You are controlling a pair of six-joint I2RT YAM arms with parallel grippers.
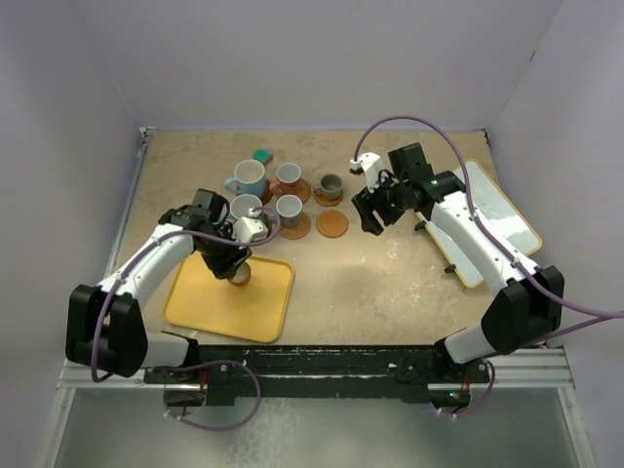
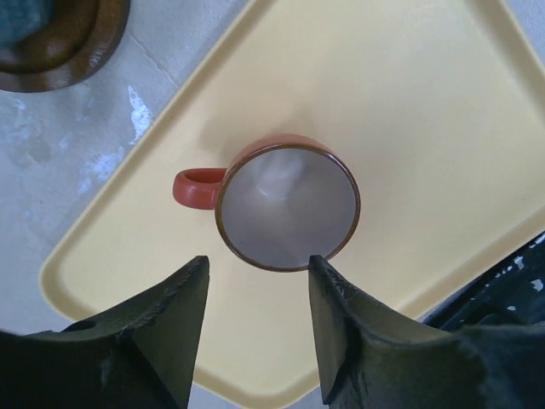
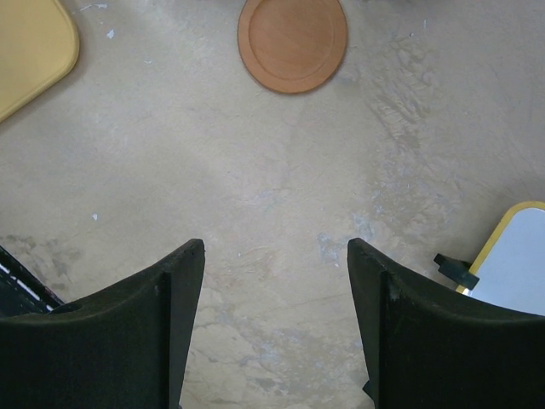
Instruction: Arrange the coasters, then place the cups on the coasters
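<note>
Left pincer (image 2: 257, 261) hovers over upright orange mug (image 2: 288, 204), handle seemingly leftward.

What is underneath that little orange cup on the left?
The orange cup stands on the yellow tray; no coaster edge shows around it. The spot directly beneath is hidden by the cup itself.

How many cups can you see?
6. Back row: blue cup, red-handled cup, olive cup. In front: pale cup partly under the left arm, grey cup. Orange cup on the tray.
</note>
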